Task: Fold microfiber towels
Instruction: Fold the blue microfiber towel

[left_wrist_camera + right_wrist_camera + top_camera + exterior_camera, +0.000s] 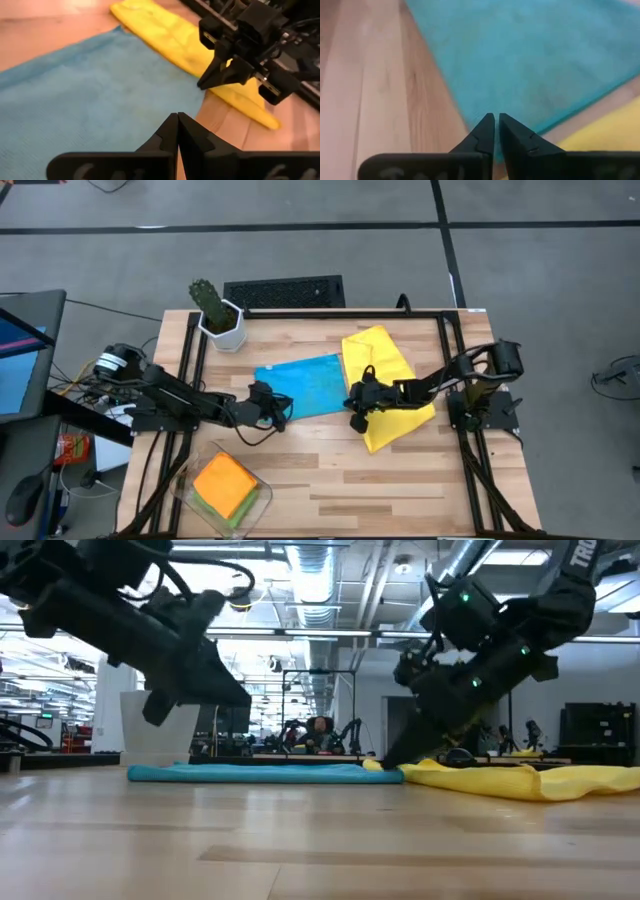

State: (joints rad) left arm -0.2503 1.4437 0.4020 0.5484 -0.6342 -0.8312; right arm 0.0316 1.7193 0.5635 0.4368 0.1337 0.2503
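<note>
The flat light blue microfiber towel (303, 386) lies mid-table, touching the rumpled yellow microfiber towel (385, 385) beside it. The right gripper (357, 418), fingers barely parted and empty, hovers at the blue towel's corner; the left gripper (283, 416), pinched together and empty, waits at the opposite edge. A pinch here may snag both cloths.

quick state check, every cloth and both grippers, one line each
blue towel: folded, lying flat on the table
yellow towel: loosely folded, lying beside the blue one
orange towel: folded, stacked on a green towel
left gripper: shut, empty, above blue towel
right gripper: nearly closed, empty, at blue towel's edge
</note>
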